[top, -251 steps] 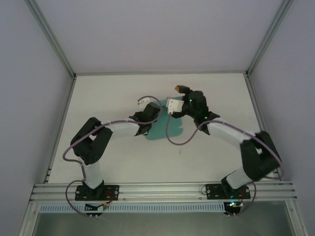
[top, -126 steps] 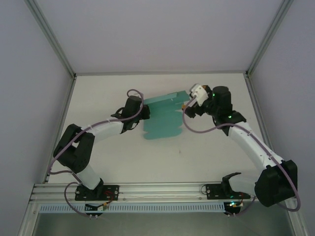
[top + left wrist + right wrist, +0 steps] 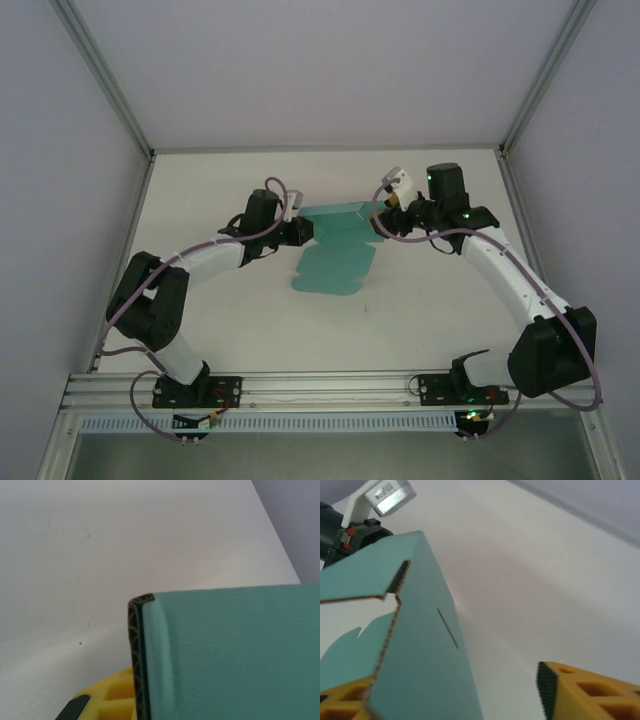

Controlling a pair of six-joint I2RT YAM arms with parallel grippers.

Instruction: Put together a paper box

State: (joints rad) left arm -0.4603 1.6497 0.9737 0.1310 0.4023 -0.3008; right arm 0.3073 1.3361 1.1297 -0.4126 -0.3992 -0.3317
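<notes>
Two grippers are sharing the paper box (image 3: 335,265), near flaps resting on the table (image 3: 450,300), far panel lifted. The left gripper (image 3: 305,232) is pinching one edge and the right gripper (image 3: 378,218) is gaping around the other, so only the left one has hold of the card.

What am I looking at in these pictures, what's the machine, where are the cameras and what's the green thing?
Two robot arms are bolted at the near edge of a white table. One picture looks down from above and behind them; the other two come from a camera on each wrist. The green thing is the paper box, a cut sheet of teal card: its near part lies on the table, its far part is lifted. The left gripper is shut on one end. The right gripper has its yellow fingers open around the other end.
</notes>
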